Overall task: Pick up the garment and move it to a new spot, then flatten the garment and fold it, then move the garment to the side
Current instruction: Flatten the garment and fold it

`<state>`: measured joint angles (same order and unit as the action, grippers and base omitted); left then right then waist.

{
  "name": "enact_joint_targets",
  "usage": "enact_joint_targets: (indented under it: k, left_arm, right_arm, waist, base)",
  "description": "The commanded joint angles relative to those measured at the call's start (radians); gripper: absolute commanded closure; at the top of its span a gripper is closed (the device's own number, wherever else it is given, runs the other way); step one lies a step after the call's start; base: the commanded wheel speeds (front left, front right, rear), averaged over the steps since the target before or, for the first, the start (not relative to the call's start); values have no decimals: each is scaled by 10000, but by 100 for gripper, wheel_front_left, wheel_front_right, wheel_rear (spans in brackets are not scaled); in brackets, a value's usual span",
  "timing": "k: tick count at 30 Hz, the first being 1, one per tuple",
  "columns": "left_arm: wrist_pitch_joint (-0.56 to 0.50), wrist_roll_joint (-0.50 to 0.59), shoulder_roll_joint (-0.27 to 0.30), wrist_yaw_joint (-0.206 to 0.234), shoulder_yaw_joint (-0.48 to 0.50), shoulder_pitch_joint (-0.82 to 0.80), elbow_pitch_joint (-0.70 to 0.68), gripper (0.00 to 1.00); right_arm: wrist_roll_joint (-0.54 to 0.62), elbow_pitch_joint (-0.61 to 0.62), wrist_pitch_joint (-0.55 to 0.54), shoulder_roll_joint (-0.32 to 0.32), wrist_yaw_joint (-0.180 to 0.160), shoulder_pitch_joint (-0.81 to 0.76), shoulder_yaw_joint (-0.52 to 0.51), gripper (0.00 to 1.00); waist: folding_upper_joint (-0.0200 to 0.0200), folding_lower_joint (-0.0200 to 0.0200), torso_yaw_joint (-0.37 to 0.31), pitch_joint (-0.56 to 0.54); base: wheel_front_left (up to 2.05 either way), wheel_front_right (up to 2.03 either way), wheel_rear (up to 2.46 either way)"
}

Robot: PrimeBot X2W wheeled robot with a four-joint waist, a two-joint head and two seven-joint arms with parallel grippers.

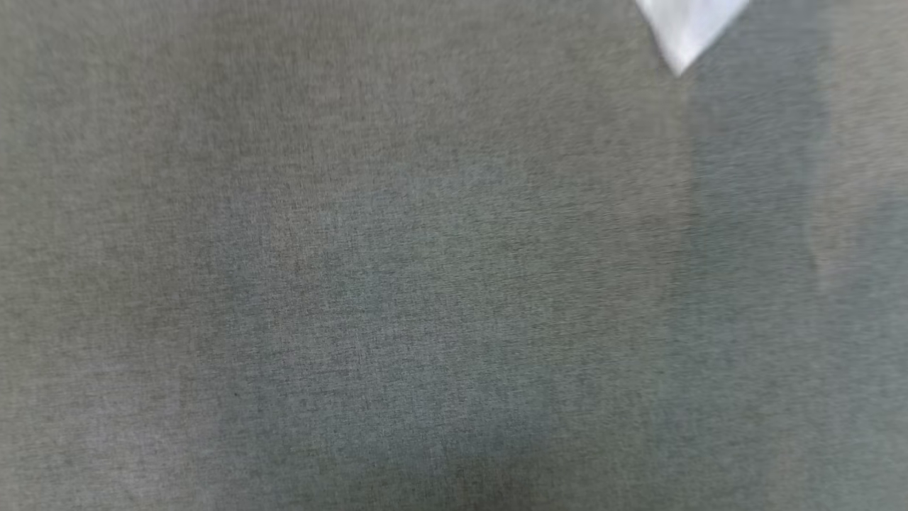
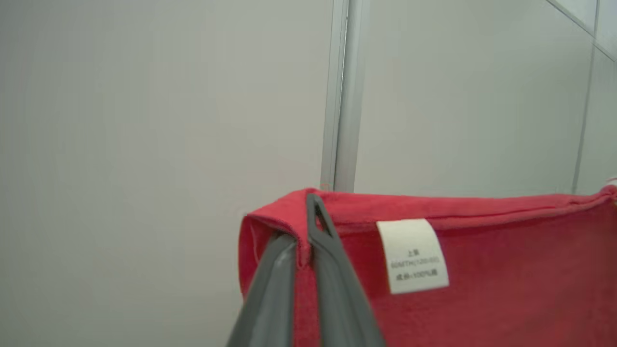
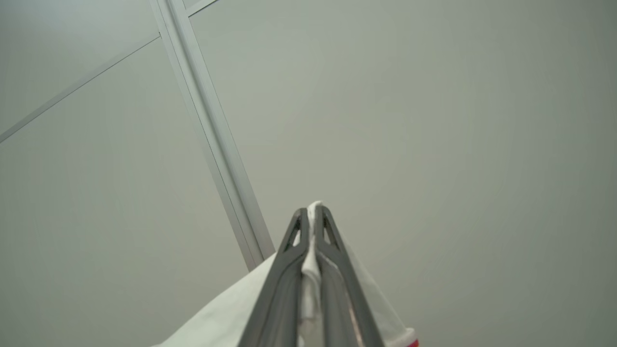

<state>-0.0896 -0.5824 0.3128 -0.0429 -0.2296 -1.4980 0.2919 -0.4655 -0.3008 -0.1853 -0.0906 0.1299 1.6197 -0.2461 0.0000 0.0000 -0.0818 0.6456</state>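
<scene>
A grey woven surface (image 1: 355, 213) is pictured from above, spread flat from edge to edge and blurred throughout. A darker upright band is seen across it at the right, and a duller, squarish patch at the lower middle. A white corner (image 1: 687, 32) is pointed down from the top edge at the right, its tip set at the band's left border; whether it is laid on the surface or hung above it cannot be told.

A grey woven surface (image 1: 355, 248) looks blurry in the head view. In the left wrist view, a pale wall (image 2: 144, 120) has a thin metal strip (image 2: 343, 96) running between its panels.
</scene>
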Motion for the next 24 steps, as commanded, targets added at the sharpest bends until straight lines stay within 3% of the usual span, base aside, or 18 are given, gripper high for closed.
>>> enact_joint_targets:
  k: [1, 5, 11, 19, 24]
  left_arm:
    - [398, 183, -38, -136, -82, -222, 485, 100]
    - [2024, 423, -283, -487, -298, -203, 2418, 100]
    - [3246, 181, -424, -831, -1001, 2471, 3645, 100]
    - [3546, -905, -416, -886, -1184, 8286, 2331, 100]
    - [3554, -1050, -585, -776, -962, 10872, 1131, 100]
  right_arm:
    - [33, -308, 389, 60, 16, 127, -73, 100]
    - [-427, -1248, 1590, 322, 16, -210, 377, 100]
    - [-1833, -923, 2980, 290, 16, -4284, 2039, 100]
    - [-3624, 681, 4044, -461, 16, -11030, 3097, 100]
    - [-4129, 1289, 4206, -665, 17, -13347, 3094, 100]
  waist:
    - [0, 0, 385, 895]
    - [0, 0, 439, 912]
    - [0, 0, 386, -41]
    - [0, 0, 425, -2074]
    - [0, 0, 489, -2997]
  base:
    - [0, 0, 0]
    - [0, 0, 0]
    - [0, 0, 0]
    - [0, 0, 0]
    - [0, 0, 0]
